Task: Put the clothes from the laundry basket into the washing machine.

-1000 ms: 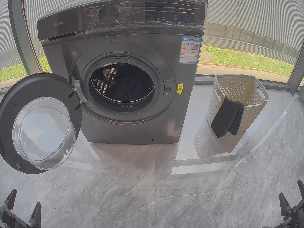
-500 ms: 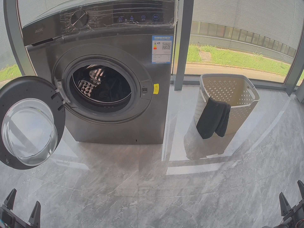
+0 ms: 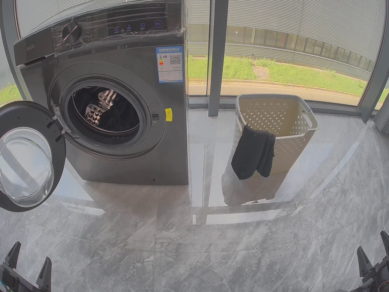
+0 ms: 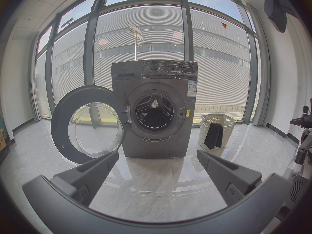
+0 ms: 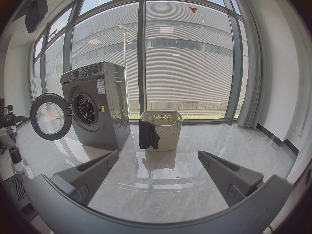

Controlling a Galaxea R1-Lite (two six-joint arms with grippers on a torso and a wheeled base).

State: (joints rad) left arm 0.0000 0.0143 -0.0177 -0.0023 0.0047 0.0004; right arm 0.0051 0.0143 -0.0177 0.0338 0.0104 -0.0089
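Observation:
A grey washing machine [image 3: 121,114] [image 4: 156,111] [image 5: 97,104] stands at the left with its round door [image 3: 24,159] swung open; dark cloth lies inside the drum [image 3: 103,112]. To its right a cream laundry basket [image 3: 283,138] [image 4: 216,130] [image 5: 164,129] stands on the floor. A black garment [image 3: 254,153] [image 4: 214,135] [image 5: 148,134] hangs over the basket's front rim. My left gripper [image 3: 28,262] [image 4: 157,161] is open and empty, low at the near left. My right gripper [image 3: 372,250] [image 5: 159,163] is open and empty at the near right. Both are far from basket and machine.
Polished grey marble floor [image 3: 194,240] stretches between me and the machine. Tall windows with dark pillars [image 3: 216,45] run behind. The open door juts out to the left of the machine front.
The whole head view has shifted: machine and basket now sit further left in the picture, so the camera moved sideways to the right. Both grippers moved along with it, still open.

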